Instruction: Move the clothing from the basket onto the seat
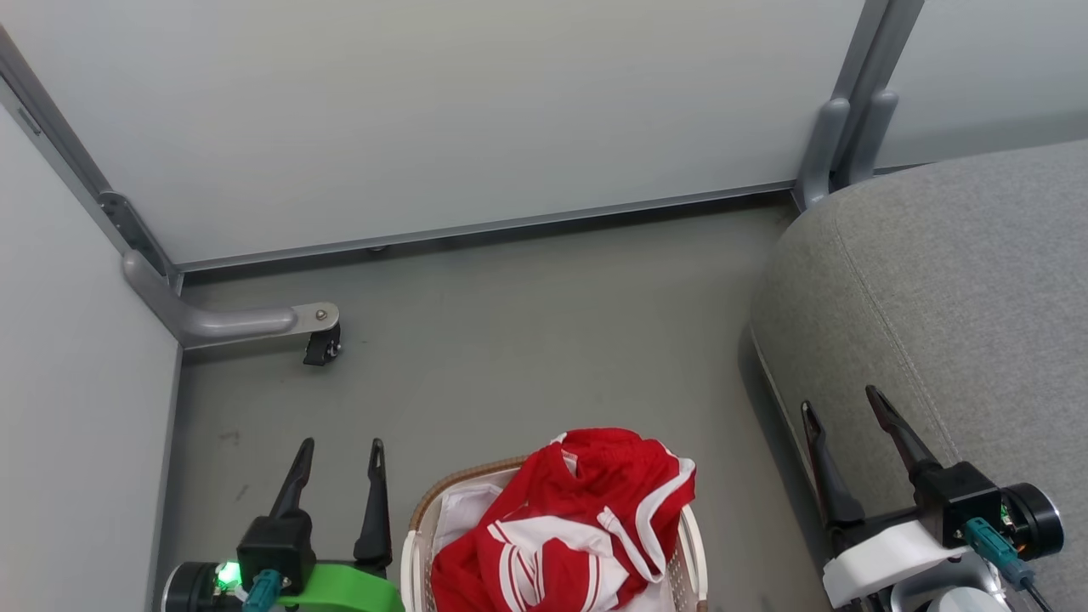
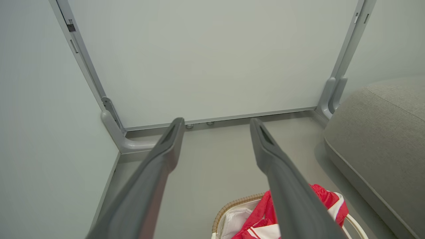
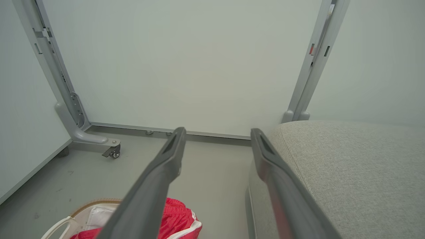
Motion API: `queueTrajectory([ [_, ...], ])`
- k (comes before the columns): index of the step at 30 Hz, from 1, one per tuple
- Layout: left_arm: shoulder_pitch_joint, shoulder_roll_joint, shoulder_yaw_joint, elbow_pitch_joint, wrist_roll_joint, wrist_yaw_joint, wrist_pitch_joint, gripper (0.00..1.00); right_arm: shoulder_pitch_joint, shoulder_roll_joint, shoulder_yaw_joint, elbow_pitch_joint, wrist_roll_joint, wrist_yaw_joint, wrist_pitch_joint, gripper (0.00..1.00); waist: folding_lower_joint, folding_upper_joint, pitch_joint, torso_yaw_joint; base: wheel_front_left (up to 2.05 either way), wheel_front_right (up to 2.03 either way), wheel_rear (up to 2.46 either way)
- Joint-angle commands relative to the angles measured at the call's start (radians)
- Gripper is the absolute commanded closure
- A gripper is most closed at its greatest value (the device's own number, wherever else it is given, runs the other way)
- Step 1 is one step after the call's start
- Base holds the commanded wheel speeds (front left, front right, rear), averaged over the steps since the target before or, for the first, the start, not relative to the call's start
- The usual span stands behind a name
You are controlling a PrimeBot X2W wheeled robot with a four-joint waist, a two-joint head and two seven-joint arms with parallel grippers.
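Note:
Red clothing (image 1: 578, 527) with white stripes is heaped in the off-white basket (image 1: 416, 544) with its brown woven rim, on the floor at the bottom centre of the head view. The grey seat (image 1: 952, 297) fills the right side. My left gripper (image 1: 340, 446) stands open just left of the basket, nothing between its fingers. Over the seat's front edge my right gripper (image 1: 841, 401) is open and empty too. The left wrist view shows the clothing (image 2: 327, 197), the basket (image 2: 232, 207) and the seat (image 2: 382, 132). In the right wrist view the clothing (image 3: 179, 215) and basket (image 3: 93, 203) sit low left, the seat (image 3: 348, 166) right.
Pale partition panels (image 1: 425, 110) wall in the back and left. A grey panel foot with a black caster (image 1: 321, 344) juts onto the floor at the left. Grey floor (image 1: 527, 340) lies between basket, panels and seat.

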Motion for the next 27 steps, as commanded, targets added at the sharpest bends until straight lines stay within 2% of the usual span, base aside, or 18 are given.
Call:
queueTrajectory([
  [1,-0.019,0.006,-0.01,0.005,0.012,-0.009,0.0,0.0,-0.012,-0.006,0.0,-0.005,0.0,0.0,-0.004,0.0,0.0,0.0,0.019,-0.009,0.0,0.0,0.0],
  [8,-0.099,0.006,-0.095,0.098,0.065,-0.045,0.0,0.0,-0.061,-0.006,0.001,-0.014,-0.006,0.0,-0.005,0.0,0.0,0.0,0.117,-0.043,0.0,0.0,0.0],
  [13,-0.206,0.015,-0.158,0.273,0.111,-0.067,0.0,0.0,-0.125,-0.005,0.019,-0.024,0.005,0.0,-0.003,0.0,0.0,0.0,0.24,-0.088,0.0,0.0,0.0],
  [19,-0.371,0.015,-0.192,0.522,0.115,-0.079,0.0,0.0,-0.224,-0.004,0.061,-0.05,0.038,0.0,-0.003,0.0,0.0,0.0,0.409,-0.166,0.0,0.0,0.0],
  [27,-0.515,0.016,-0.24,0.698,0.131,-0.086,0.0,0.0,-0.321,-0.003,0.112,-0.082,0.109,0.0,-0.003,0.0,0.0,0.0,0.605,-0.277,0.0,0.0,0.0],
])
